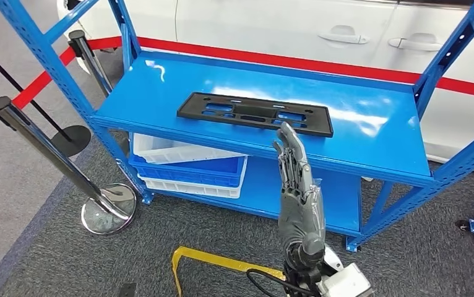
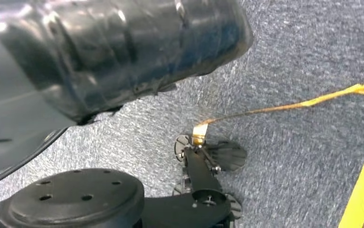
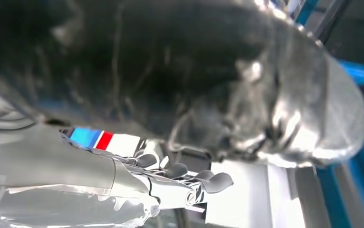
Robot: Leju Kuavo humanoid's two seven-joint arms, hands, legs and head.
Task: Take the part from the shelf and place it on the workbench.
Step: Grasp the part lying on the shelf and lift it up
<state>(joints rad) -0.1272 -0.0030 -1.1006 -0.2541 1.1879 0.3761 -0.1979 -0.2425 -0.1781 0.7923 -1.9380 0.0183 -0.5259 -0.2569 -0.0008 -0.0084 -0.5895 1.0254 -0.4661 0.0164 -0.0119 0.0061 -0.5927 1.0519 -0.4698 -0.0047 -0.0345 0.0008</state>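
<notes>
Directly ahead of your right hand [image 1: 296, 185], just past its fingertips, lies the part [image 1: 255, 113]: a flat, matte black plastic plate, long and rectangular, pierced with slots and small holes. It rests on the glossy blue metal top of the shelf [image 1: 160, 93]. Your hand is raised upright, its grey jointed fingers straight and close together, holding nothing, the tips beside the part's near edge. Below it sit stacked white and blue plastic bins [image 1: 185, 167]. Whether your left hand is spread or curled cannot be told.

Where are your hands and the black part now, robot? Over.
Right hand raised, open, empty, near shelf edge. Black part flat on top shelf. Nothing blocking.
</notes>
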